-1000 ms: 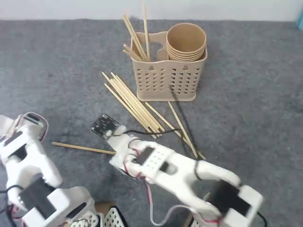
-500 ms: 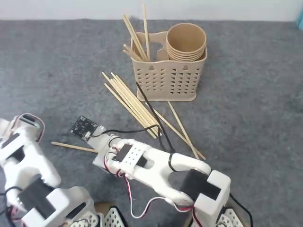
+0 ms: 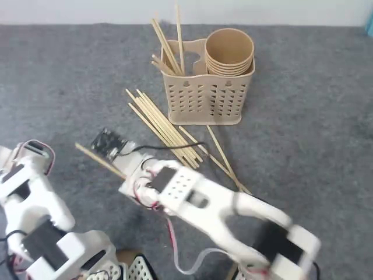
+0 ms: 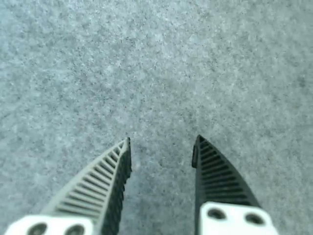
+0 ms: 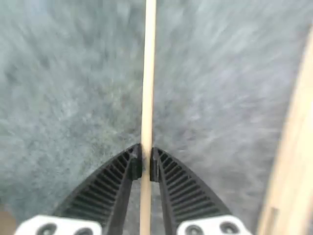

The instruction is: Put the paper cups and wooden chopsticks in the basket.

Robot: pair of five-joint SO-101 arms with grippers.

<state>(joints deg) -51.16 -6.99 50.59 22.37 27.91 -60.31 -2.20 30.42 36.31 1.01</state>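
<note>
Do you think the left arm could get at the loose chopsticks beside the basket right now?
Probably not easily: the left hand is open over carpet, and the right arm, gripping one chopstick, lies between it and the loose chopsticks.

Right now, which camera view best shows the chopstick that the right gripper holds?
The right wrist view: the chopstick runs straight between the right gripper's shut jaws. The high view gives its free end poking out beside the arm; the left wrist view faces carpet.
</note>
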